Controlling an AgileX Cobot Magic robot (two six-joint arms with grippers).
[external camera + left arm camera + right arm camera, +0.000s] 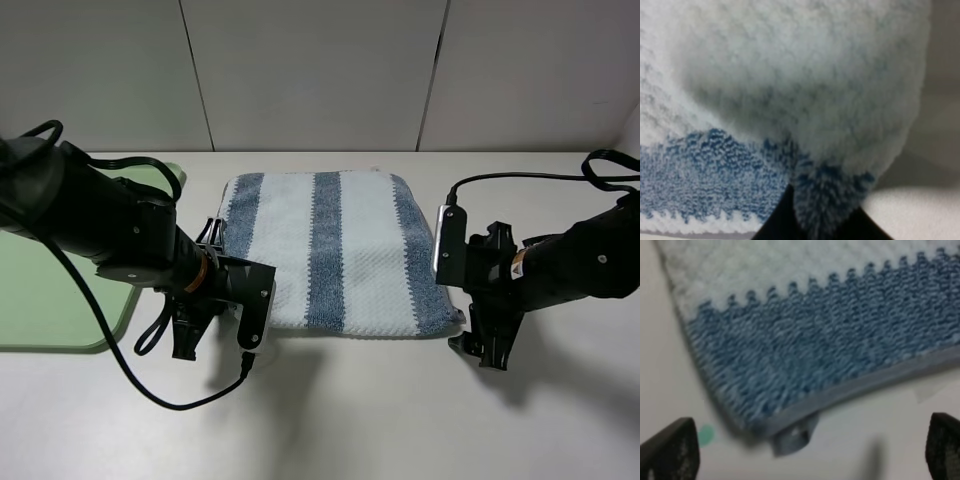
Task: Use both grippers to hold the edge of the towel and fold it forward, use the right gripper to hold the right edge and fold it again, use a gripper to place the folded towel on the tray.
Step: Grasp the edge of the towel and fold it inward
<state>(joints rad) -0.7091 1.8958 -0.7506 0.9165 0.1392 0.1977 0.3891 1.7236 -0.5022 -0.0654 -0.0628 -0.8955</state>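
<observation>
Jaws of the left gripper [250, 325] were clamped on the near-left corner of the towel [330, 250]; the right gripper [480, 342] stood wide open just off its near-right corner, holding nothing. Left of the towel lay the tray [60, 290]. Seemingly no fold was made yet; thick pile hid where the left jaws met.

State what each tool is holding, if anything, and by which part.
The left tool pinches the towel at its near left corner; the right tool is open, holding nothing.
</observation>
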